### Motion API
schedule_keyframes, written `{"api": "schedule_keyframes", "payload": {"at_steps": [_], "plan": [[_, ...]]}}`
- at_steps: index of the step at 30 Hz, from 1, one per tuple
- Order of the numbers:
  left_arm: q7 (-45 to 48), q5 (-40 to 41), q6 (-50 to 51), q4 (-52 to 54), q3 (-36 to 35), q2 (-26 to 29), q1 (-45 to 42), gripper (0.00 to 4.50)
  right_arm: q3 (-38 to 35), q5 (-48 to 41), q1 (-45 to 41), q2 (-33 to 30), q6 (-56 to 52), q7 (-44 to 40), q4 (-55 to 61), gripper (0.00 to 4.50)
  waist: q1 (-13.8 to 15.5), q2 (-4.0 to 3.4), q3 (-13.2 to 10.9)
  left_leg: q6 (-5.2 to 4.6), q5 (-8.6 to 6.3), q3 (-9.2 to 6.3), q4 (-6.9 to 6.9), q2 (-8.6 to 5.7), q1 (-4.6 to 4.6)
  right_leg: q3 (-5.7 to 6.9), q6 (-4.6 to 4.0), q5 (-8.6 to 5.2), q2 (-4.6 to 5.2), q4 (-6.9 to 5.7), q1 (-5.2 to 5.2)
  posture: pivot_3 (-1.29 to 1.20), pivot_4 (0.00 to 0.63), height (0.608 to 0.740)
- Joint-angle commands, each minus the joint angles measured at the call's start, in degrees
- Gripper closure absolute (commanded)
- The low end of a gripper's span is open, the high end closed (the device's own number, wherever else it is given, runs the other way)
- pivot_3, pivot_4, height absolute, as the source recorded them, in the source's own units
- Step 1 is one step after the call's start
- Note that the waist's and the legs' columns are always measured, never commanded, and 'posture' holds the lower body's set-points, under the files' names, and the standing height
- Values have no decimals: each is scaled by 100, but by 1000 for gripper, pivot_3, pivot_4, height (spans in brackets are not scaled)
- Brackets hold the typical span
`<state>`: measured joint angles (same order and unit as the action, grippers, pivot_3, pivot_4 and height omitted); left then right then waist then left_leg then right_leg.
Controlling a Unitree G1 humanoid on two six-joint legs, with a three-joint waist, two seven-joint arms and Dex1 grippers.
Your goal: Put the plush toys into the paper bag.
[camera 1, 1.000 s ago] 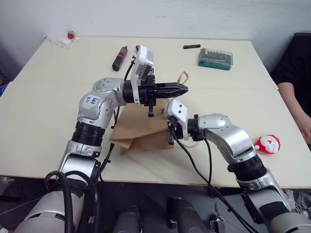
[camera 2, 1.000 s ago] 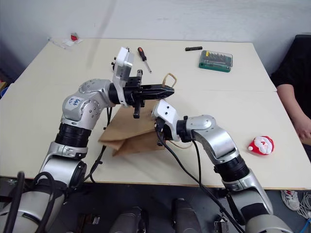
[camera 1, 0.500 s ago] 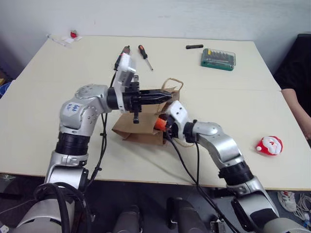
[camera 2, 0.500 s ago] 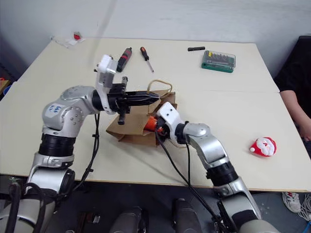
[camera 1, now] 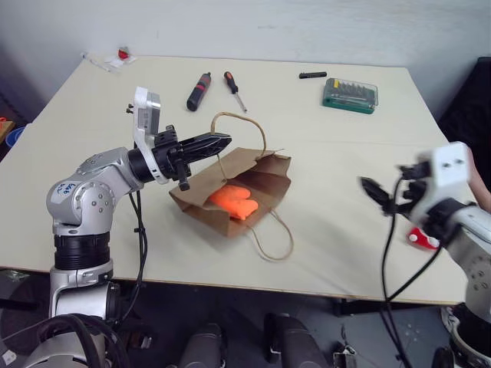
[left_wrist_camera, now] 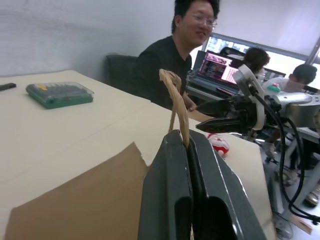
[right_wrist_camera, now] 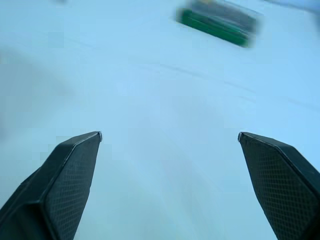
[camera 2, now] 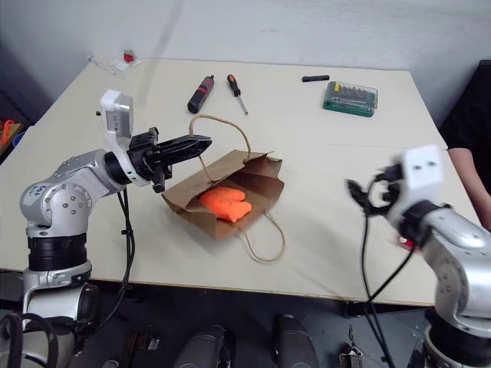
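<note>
The orange plush toy lies inside the paper bag, which rests on its side mid-desk, mouth toward the front edge. The Santa-face ball remains on the desk near its right edge, so one toy is in and one is left to collect. The left gripper is clenched on the bag's upper cord handle, holding the mouth open. The right gripper hangs over the right side, fingers spread and empty. Next move, as judged: lower the right gripper onto the ball and close.
</note>
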<state>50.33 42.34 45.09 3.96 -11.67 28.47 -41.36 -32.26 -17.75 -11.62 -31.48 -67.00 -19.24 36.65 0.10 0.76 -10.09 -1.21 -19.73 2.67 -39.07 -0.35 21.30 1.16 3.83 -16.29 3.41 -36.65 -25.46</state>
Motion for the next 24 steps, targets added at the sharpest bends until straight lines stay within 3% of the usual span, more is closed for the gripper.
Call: {"api": "schedule_keyframes", "payload": {"at_steps": [1,5,12,13,15,21,24], "plan": [[-430,206,-96,306,-271,-162,48,4500,-255,394,479,198,178,522,102,38,-3,0,0,0,0,1,0,0,0,-1,0,0,-1,1,1,0,150,740],[-539,237,-97,535,-235,-165,307,4500,-663,621,614,818,184,1171,-279,38,-70,-1,0,5,3,20,5,0,-13,-19,0,0,-8,-19,-1,0,150,740],[-576,302,-88,449,-241,-49,187,4500,-973,186,384,1539,203,1227,-806,38,-71,-2,1,9,9,22,0,-1,-22,-22,-2,-1,-10,-15,0,0,150,740],[-543,219,-150,384,-224,19,144,4500,-977,101,329,1618,250,1199,-926,205,-72,-2,1,8,9,22,0,-1,-22,-22,-2,-1,-10,-16,0,0,150,740],[-481,99,-246,281,-204,151,97,4500,-913,101,346,1662,481,1205,-1074,626,-61,-3,0,8,8,21,0,-1,-21,-21,-2,-1,-10,-20,0,0,150,740],[-365,180,-279,176,-328,443,160,4500,-985,-125,432,1694,934,1168,-1158,2793,-41,-4,1,4,6,20,4,-1,-16,-20,-1,-1,-10,-23,-1,0,150,740],[-310,134,-328,182,-290,513,245,4500,-534,-18,740,1289,1243,819,-1085,3909,-39,-5,1,4,6,20,5,-1,-17,-19,-1,-1,-10,-23,-1,0,150,740]]}}
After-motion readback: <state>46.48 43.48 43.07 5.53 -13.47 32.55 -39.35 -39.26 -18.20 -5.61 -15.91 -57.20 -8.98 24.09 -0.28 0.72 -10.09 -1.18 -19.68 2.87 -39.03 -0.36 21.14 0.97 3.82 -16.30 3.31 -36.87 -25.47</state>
